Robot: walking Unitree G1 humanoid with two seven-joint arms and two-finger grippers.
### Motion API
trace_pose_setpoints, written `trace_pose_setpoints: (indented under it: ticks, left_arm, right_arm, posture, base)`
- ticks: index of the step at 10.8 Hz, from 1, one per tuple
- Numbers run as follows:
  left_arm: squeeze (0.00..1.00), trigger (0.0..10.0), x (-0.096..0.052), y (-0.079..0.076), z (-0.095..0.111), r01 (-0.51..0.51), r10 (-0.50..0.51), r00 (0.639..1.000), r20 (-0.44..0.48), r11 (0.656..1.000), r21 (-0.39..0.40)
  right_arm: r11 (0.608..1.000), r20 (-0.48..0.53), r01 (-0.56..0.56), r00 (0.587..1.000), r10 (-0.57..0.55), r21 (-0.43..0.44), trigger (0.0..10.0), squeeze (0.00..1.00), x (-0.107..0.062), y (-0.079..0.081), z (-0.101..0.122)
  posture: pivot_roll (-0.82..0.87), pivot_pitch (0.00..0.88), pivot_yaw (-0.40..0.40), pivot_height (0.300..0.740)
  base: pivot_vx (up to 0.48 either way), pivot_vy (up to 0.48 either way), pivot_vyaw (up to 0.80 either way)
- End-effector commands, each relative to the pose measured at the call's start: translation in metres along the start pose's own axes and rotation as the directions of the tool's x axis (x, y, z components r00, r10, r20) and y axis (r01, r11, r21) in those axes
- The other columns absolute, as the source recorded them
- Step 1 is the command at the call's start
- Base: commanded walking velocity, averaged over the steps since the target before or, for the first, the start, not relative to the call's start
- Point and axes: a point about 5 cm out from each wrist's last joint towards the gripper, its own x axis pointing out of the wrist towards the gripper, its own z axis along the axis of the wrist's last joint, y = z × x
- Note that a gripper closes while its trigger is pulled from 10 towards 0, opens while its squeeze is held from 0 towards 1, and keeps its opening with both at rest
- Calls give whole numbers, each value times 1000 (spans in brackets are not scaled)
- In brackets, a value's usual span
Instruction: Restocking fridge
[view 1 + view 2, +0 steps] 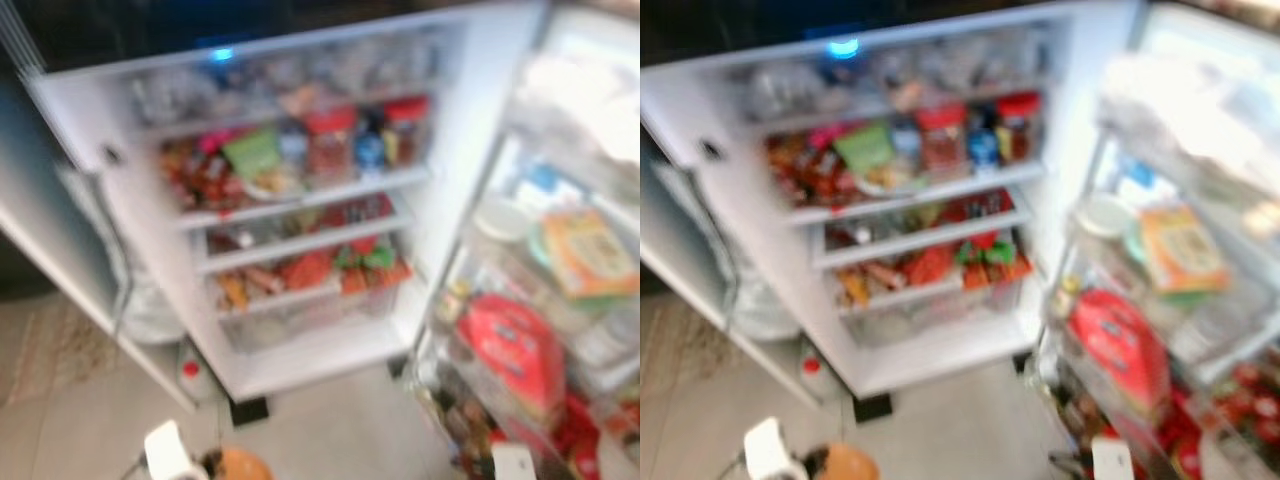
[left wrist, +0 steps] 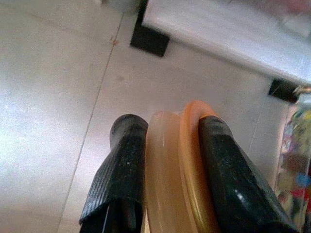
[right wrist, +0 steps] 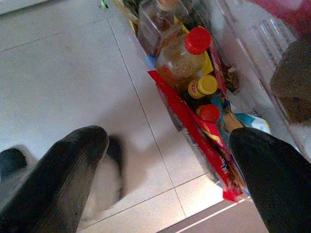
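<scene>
The fridge (image 1: 330, 350) stands wide open in front of the robot, its shelves crammed with jars, packets and red-lidded containers, though the head views are too blurred to name most of them. The open door (image 1: 560, 300) on the robot's right carries more goods in its racks, among them a big red pack (image 1: 510, 350) and an orange-and-green box (image 1: 588, 250).

Down low, the left gripper (image 2: 167, 160) has its two black fingers clamped on an orange lid-like disc (image 2: 177, 170), one finger on each flat face, held edge-on over the pale floor tiles (image 2: 58, 97) just short of the fridge's white base. From the head camera the same orange thing sits at the bottom edge, near the left arm.

The right gripper (image 3: 167, 165) hangs with its fingers spread well apart and nothing between them (just floor showing through). Beyond it lies the lowest door rack, holding a red-capped bottle (image 3: 182, 56) of brown liquid, a small yellow-capped jar (image 3: 204, 86) and a long red packet (image 3: 194, 131) along the rack's edge.
</scene>
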Motion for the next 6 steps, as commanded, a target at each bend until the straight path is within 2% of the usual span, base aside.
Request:
trace_pose_setpoints:
  ticks: [1,2,4,5,6]
  left_arm:
    - [0,10000,2,-7,9,37,-37,999,38,999,-6]
    - [0,10000,4,-14,23,77,-76,993,87,997,-11]
    - [0,10000,4,-28,57,169,-163,959,232,986,-3]
    - [0,10000,3,-43,74,254,-246,920,305,967,16]
    - [0,10000,1,-59,87,351,-326,871,369,936,-2]
  right_arm:
    - [1000,-20,3,1000,-3,9,10000,0,-1,-1,-5]
    - [1000,-22,2,1000,-1,8,10000,0,-1,-1,-6]
    - [1000,-26,-7,1000,7,6,10000,0,-1,1,-8]
    - [1000,-28,-15,999,15,2,10000,0,-1,1,-7]
    - [1000,-27,-19,999,19,1,10000,0,-1,2,-6]
  posture:
    - [-65,24,73,740]
    - [-65,24,73,740]
    - [-61,32,75,740]
    - [-53,34,76,740]
    - [-62,40,81,740]
  base:
    - [0,0,0]
    - [0,0,0]
    - [0,0,0]
    - [0,0,0]
    - [0,0,0]
